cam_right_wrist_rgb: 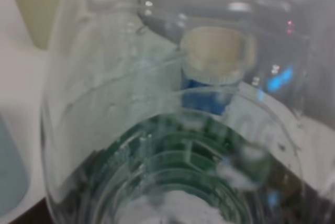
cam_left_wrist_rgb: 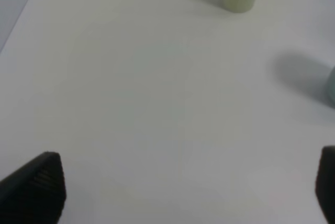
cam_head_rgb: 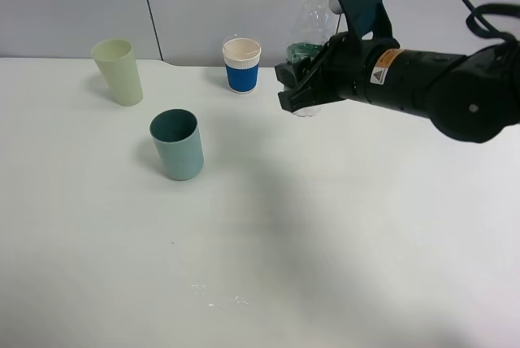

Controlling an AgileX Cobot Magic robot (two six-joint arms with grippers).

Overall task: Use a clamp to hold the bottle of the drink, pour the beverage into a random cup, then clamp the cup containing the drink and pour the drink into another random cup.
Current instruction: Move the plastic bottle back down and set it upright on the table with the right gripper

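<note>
Above the white table [cam_head_rgb: 325, 242], right tool [cam_head_rgb: 302, 92] pinches the bottle [cam_head_rgb: 313, 8] upright (neck skyward); left tool [cam_left_wrist_rgb: 186, 187] spread.

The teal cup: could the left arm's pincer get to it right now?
Probably yes. The left pincer stands open over bare table, and the teal cup shows at the edge of its view with nothing between. The right pincer, shut on the bottle, is off to the other side.

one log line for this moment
right gripper: shut on bottle, upright | left gripper: open | teal cup, blue paper cup: standing, untouched
</note>
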